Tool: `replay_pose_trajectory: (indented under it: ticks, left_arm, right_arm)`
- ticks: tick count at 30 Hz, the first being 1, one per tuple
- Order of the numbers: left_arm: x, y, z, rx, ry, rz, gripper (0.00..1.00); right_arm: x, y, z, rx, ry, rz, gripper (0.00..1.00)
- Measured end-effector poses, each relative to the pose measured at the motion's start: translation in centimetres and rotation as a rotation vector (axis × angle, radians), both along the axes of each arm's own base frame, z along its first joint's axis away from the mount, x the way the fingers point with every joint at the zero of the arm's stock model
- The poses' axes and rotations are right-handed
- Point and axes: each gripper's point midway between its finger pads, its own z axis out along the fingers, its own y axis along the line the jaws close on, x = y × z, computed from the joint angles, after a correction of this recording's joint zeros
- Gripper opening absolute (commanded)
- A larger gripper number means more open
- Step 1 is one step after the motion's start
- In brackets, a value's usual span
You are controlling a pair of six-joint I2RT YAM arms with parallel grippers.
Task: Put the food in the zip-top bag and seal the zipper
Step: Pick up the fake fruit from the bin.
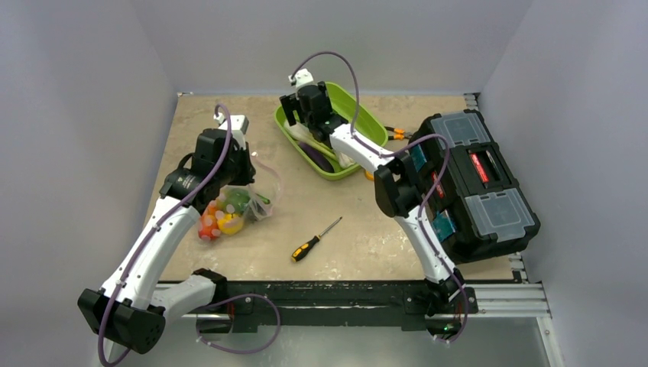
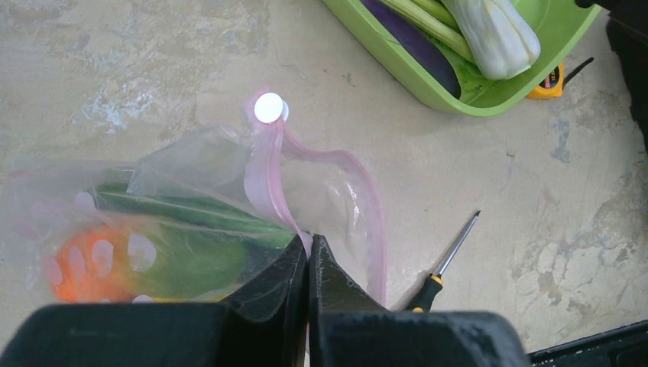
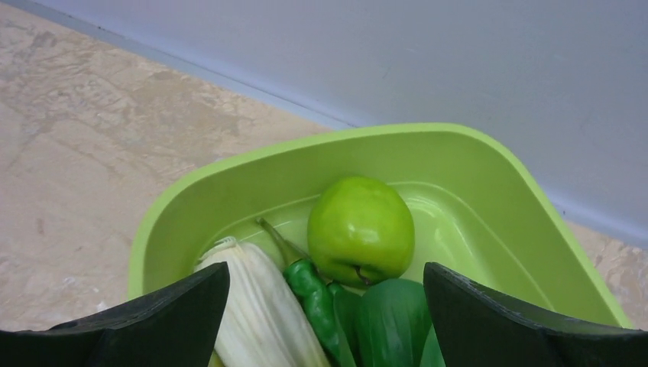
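Observation:
The clear zip-top bag [image 2: 191, 199] lies on the table with food inside: an orange piece [image 2: 84, 264] and a long green cucumber [image 2: 176, 206]. Its pink zipper [image 2: 264, 168] curls open, and my left gripper [image 2: 309, 243] is shut on that strip at the bag's mouth. In the top view the filled bag [image 1: 229, 210] sits just below the left gripper [image 1: 229, 164]. My right gripper [image 3: 325, 271] hangs open over the lime-green tray [image 3: 191, 199], nothing between its fingers. A green apple [image 3: 361, 228], a white ribbed vegetable [image 3: 260, 313] and a green pepper [image 3: 313, 294] lie under it.
A black-and-yellow screwdriver [image 1: 315, 239] lies on the table right of the bag. A black toolbox [image 1: 474, 176] fills the right side. A yellow tape measure [image 2: 546, 84] sits at the tray's front-right corner. Grey walls close in the table on three sides.

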Motion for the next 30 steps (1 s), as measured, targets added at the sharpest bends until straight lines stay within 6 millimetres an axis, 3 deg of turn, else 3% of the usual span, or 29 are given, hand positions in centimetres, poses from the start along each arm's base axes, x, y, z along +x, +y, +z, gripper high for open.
replay_pose_trajectory:
  ticks: [10,17,25,30]
  left_arm:
    - [0.3,0.0,-0.6,0.008,0.017,0.002,0.00]
    - [0.5,0.0,-0.9,0.016,0.027,0.007,0.00]
    - [0.7,-0.1,-1.4,0.022,0.044,0.007,0.00]
    - [0.7,-0.1,-1.7,0.025,0.051,0.007,0.00]
  right_arm:
    - [3.8,-0.1,-2.0,-0.101,-0.115,0.004,0.99]
    - [5.6,-1.7,-4.9,-0.138,-0.119,-0.001,0.97]
    - [7.2,-2.2,-7.6,-0.162,-0.144,0.008,0.75]
    - [7.4,-1.7,-7.5,-0.164,-0.167,0.025,0.61]
